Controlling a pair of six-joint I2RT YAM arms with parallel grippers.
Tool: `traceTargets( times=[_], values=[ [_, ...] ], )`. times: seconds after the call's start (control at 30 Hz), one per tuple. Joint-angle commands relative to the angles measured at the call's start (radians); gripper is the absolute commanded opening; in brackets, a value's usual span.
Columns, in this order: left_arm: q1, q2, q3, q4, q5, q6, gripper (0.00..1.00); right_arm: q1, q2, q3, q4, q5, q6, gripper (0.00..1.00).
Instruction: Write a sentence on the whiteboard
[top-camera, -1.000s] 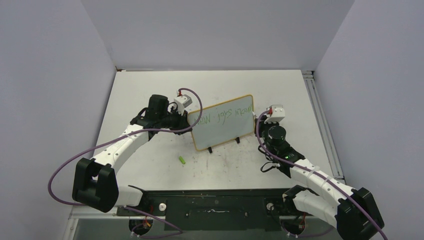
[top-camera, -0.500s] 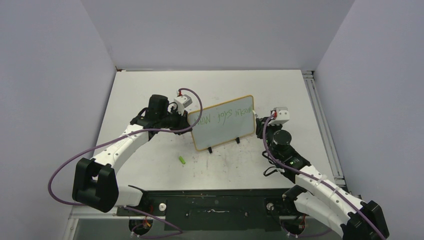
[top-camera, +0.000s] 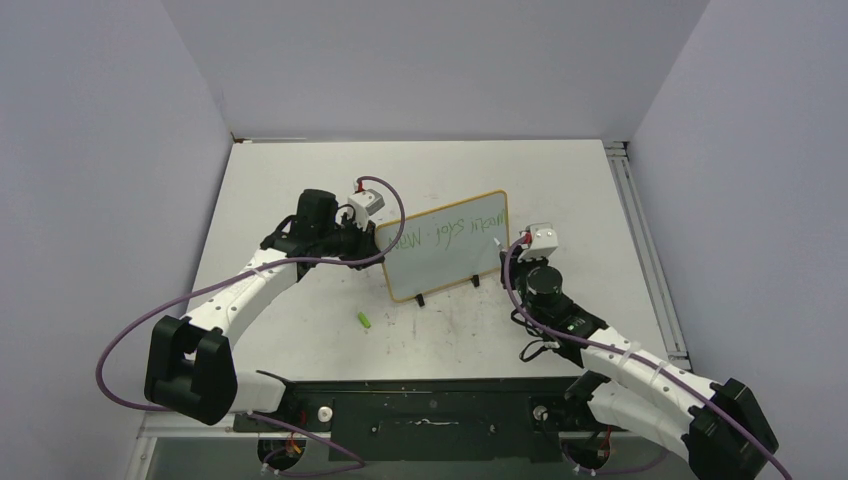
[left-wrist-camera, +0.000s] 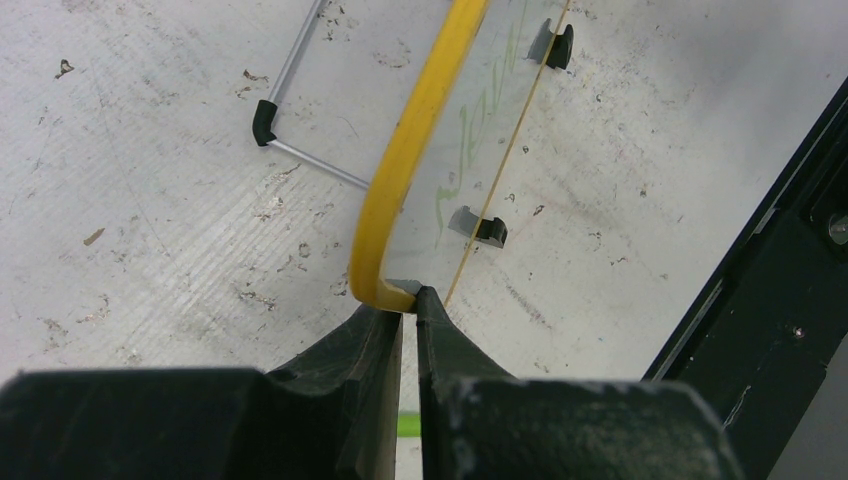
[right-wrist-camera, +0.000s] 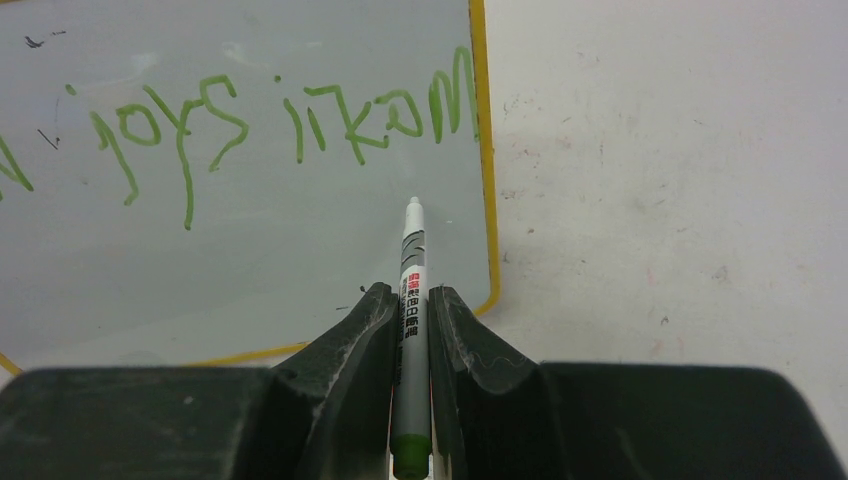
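Note:
The whiteboard (top-camera: 440, 262) stands tilted on two black feet mid-table, with a yellow frame (left-wrist-camera: 420, 120). The sentence (top-camera: 450, 232) runs in green marker along its upper part; in the right wrist view the sentence (right-wrist-camera: 270, 115) fills one line on the whiteboard (right-wrist-camera: 250, 260). My left gripper (top-camera: 378, 249) is shut on the board's left corner, and the left gripper (left-wrist-camera: 410, 293) pinches the frame's edge there. My right gripper (top-camera: 517, 256) is by the board's right edge. The right gripper (right-wrist-camera: 408, 297) is shut on a green-capped marker (right-wrist-camera: 411, 255). Its tip points at bare board under the last word; whether it touches I cannot tell.
A small green marker cap (top-camera: 365, 320) lies on the scuffed white tabletop (top-camera: 300, 180) in front of the board's left end. A wire stand leg (left-wrist-camera: 300, 110) sits behind the board. A black rail (top-camera: 430, 405) runs along the near edge between the arm bases.
The right arm has swung out to the right, then back left toward the board's right edge, bringing the marker with it. The left arm and the board have not moved.

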Motion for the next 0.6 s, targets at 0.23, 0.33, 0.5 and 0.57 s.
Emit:
traceTargets(
  times=[0.23, 0.33, 0.5, 0.57],
  values=[
    [-0.015, 0.012, 0.017, -0.023, -0.023, 0.034, 0.0, 0.006, 0.024, -0.018, 0.086, 0.012, -0.012, 0.05],
    [-0.015, 0.012, 0.016, -0.024, -0.023, 0.035, 0.0, 0.007, 0.027, -0.021, 0.095, 0.005, -0.015, 0.05],
    [-0.015, 0.012, 0.017, -0.024, -0.025, 0.035, 0.0, 0.006, 0.032, -0.029, 0.116, -0.002, -0.018, 0.05],
    [-0.015, 0.012, 0.017, -0.024, -0.024, 0.035, 0.0, 0.006, 0.042, -0.027, 0.121, -0.003, -0.02, 0.05]
  ],
)
